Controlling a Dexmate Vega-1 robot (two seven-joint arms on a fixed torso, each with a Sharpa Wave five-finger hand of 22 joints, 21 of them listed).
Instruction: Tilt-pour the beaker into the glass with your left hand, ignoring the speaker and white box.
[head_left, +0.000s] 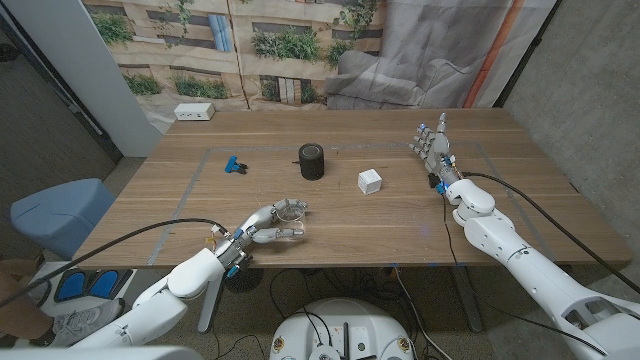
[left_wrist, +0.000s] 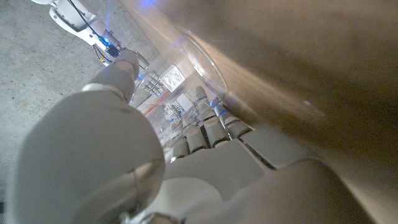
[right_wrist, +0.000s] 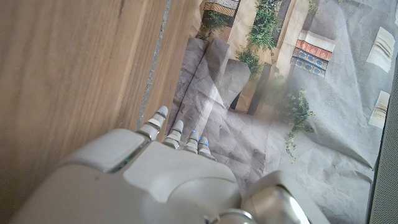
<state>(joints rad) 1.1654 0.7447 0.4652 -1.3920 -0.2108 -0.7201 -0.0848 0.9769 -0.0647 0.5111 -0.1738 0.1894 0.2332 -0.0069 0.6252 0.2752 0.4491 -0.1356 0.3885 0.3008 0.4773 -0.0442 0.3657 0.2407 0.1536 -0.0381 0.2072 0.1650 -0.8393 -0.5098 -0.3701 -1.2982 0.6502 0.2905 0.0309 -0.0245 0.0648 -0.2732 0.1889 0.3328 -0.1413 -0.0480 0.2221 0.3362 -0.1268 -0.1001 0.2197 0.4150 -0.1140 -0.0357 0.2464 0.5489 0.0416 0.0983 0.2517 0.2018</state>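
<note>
My left hand (head_left: 262, 228) is near the table's front edge, its fingers part open around a clear beaker (head_left: 289, 211) that stands upright or close to it. In the left wrist view the left hand (left_wrist: 118, 155) is about to close on the beaker (left_wrist: 163, 93), through which the white box shows between thumb and fingers. A clear curved rim (left_wrist: 208, 65) arcs just past the fingertips; I cannot tell whether it is the beaker's own or the glass. My right hand (head_left: 432, 148) stands at the far right of the table, fingers apart and pointing level toward the far edge, holding nothing.
A black cylindrical speaker (head_left: 311, 160) stands mid-table, with a small white box (head_left: 369, 181) to its right. A blue object (head_left: 234, 164) lies to the speaker's left. A white device (head_left: 193, 112) sits at the far left corner. Tape lines mark the wooden table (head_left: 400, 215).
</note>
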